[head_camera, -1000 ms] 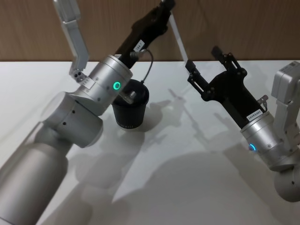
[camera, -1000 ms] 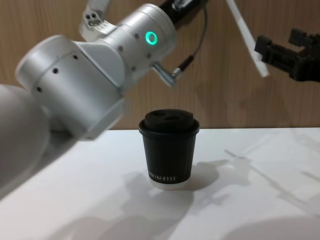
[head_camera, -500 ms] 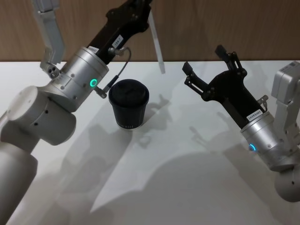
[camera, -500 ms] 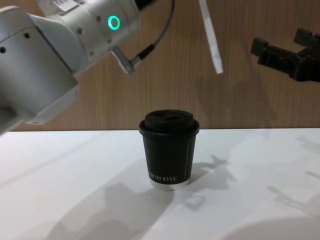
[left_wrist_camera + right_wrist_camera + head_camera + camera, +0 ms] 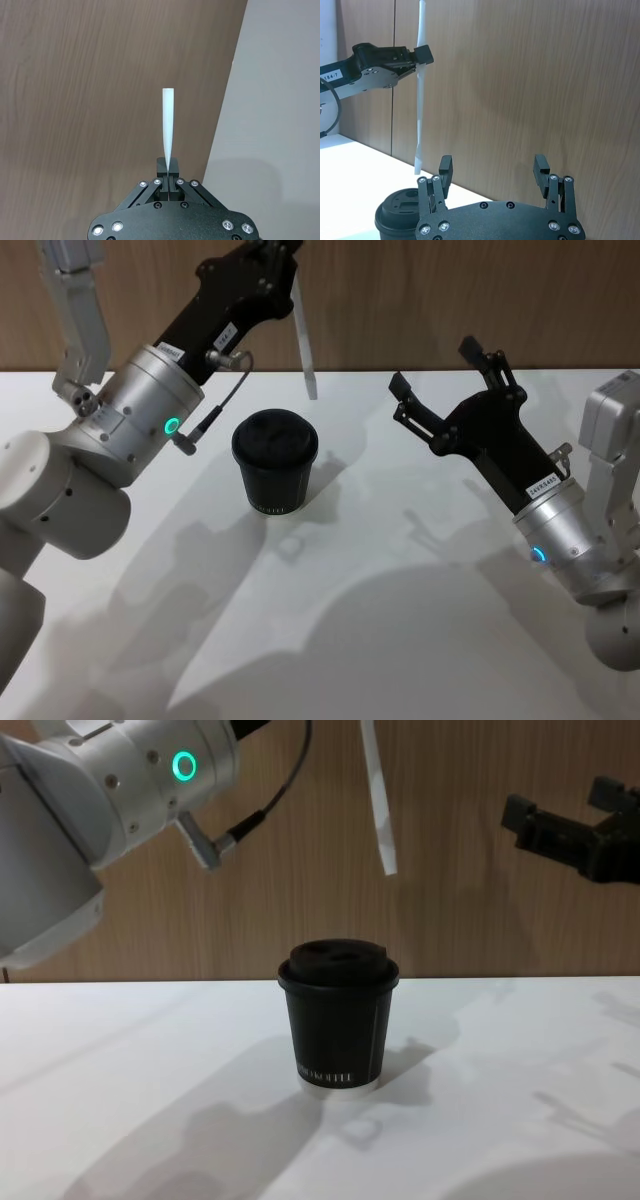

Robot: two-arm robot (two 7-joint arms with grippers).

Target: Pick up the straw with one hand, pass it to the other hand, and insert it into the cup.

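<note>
The left gripper (image 5: 286, 258), at the end of the silver wrist with the green ring, is clamped on the upper end of the straw. Over the last second it has swung away from the right gripper (image 5: 433, 367) toward the robot's left, high in front of the wooden wall. The right gripper has stayed where it was, raised at the right with its fingers spread and empty, so the handover looks complete. The black paper coffee cup (image 5: 337, 1020) has not moved and stands on the white table (image 5: 400, 590) between the two arms. The white straw (image 5: 377, 800) has changed most: a second ago it leaned steeply with its lower end close to the right gripper, and now it hangs nearly upright. In the chest view its free tip sits well above the domed lid (image 5: 338, 960) and a little to the right of it. Insertion probably needs a further small shift to centre the tip before lowering.
</note>
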